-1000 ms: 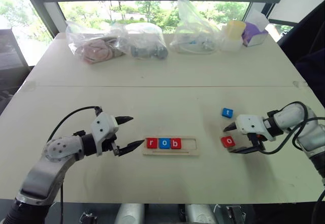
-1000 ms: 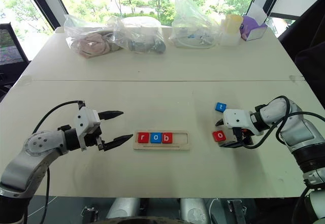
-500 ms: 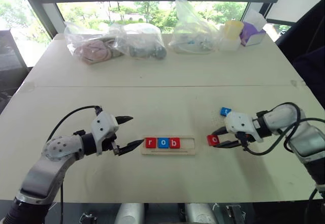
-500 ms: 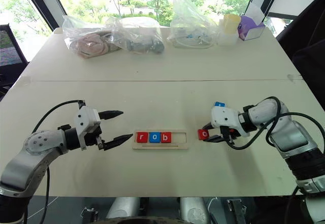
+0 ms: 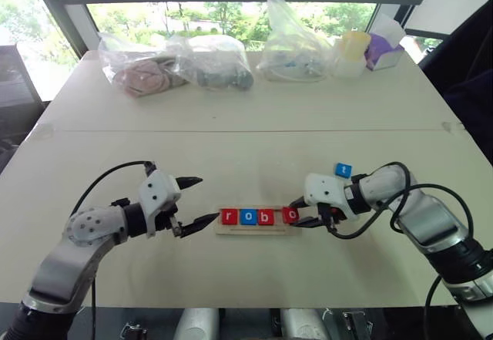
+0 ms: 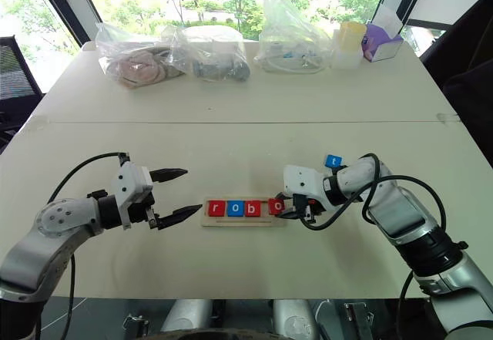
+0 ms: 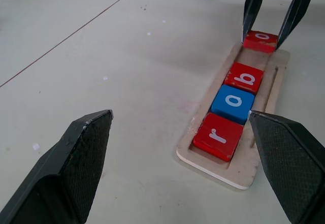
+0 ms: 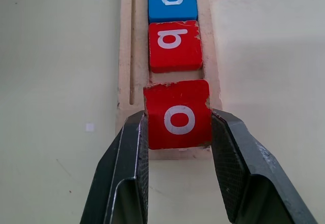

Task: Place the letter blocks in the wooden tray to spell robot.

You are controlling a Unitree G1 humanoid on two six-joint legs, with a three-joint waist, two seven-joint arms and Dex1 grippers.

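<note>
Item: red square letter block "o" (image 8: 178, 114), pinched between the right pincer (image 5: 296, 213) fingers over the right end of the narrow pale wooden tray (image 7: 264, 109), beside the red "b" block (image 7: 245, 77). You should level it, seat it flush against "b", then release. Left pincer (image 5: 194, 200): wide, empty, just off the tray's other end. Blue "t" block (image 5: 343, 170): loose on the surface.

The pale wooden tray (image 5: 256, 230) lay before me with red r (image 5: 229, 217), blue o (image 5: 247, 217) and red b (image 5: 266, 217) seated in its slot. I held the red o (image 5: 290, 215) over its 3 o'clock end, slightly tilted. The blue t (image 5: 343, 170) sat flat at the tray's 2 o'clock.
</note>
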